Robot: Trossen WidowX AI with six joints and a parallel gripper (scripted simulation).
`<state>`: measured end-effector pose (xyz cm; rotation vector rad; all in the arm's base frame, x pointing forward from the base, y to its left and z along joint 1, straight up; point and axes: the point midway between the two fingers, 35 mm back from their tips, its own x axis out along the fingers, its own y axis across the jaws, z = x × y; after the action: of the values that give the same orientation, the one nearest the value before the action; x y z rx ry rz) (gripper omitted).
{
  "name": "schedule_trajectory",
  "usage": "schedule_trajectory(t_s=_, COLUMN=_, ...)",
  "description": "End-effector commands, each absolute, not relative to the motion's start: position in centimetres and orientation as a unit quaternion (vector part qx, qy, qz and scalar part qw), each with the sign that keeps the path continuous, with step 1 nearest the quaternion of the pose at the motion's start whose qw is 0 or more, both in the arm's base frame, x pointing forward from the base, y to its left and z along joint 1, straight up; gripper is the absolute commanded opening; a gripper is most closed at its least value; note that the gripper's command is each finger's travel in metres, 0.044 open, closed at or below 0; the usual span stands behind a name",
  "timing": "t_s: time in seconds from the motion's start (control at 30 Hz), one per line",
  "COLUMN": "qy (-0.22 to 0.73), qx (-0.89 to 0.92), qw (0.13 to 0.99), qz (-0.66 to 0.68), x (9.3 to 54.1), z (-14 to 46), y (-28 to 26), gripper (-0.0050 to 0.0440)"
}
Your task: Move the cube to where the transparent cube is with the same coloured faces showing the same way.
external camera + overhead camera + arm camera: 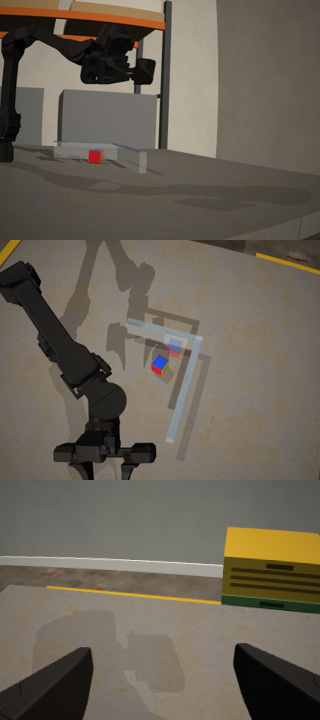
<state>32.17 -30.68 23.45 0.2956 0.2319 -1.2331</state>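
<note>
The cube (pixel 160 365) lies on the table with its blue face up, a red face and a yellow face on its sides; in the exterior view it shows its red face (pixel 94 156). The transparent cube (pixel 173 347) stands just beyond it, in the inner corner of the L-shaped glass wall (pixel 189 361), blue on top and red below. My gripper (pixel 103 469) is high above the table, well away from the cube, open and empty. Its two dark fingers frame the wrist view (pixel 160 707); the cube is not in that view.
The translucent L-shaped wall also shows in the exterior view (pixel 116 152), standing low around the target. A yellow and green crate (pixel 272 570) stands beyond the table's edge. Shelving (pixel 82 15) and grey boxes (pixel 107 118) stand behind the table.
</note>
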Motion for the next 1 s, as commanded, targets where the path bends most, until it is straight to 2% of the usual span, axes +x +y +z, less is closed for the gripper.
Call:
schedule_trajectory(t_s=0.0, qy=0.130, qx=0.229, qw=0.818, qz=-0.512, x=36.2, z=21.8, y=-25.8, gripper=0.0280)
schedule_trajectory(t_s=0.3, qy=0.260, qx=0.431, qw=0.744, qz=-0.439, x=39.2, z=15.6, y=-12.8, gripper=0.0280)
schedule_trajectory(t_s=0.4, qy=0.272, qx=0.456, qw=0.723, qz=-0.441, x=39.1, z=15.0, y=-11.4, gripper=0.0280)
schedule_trajectory(t_s=0.53, qy=0.344, qx=0.523, qw=0.634, qz=-0.453, x=37.7, z=12.8, y=-4.9, gripper=0.0280)
schedule_trajectory(t_s=0.73, qy=0.402, qx=0.571, qw=0.495, qz=-0.516, x=34.3, z=11.4, y=2.0, gripper=0.0280)
schedule_trajectory(t_s=0.83, qy=0.414, qx=0.576, qw=0.441, qz=-0.550, x=32.6, z=11.2, y=4.4, gripper=0.0280)
schedule_trajectory(t_s=0.97, qy=0.417, qx=0.576, qw=0.427, qz=-0.559, x=32.1, z=11.2, y=4.9, gripper=0.0280)
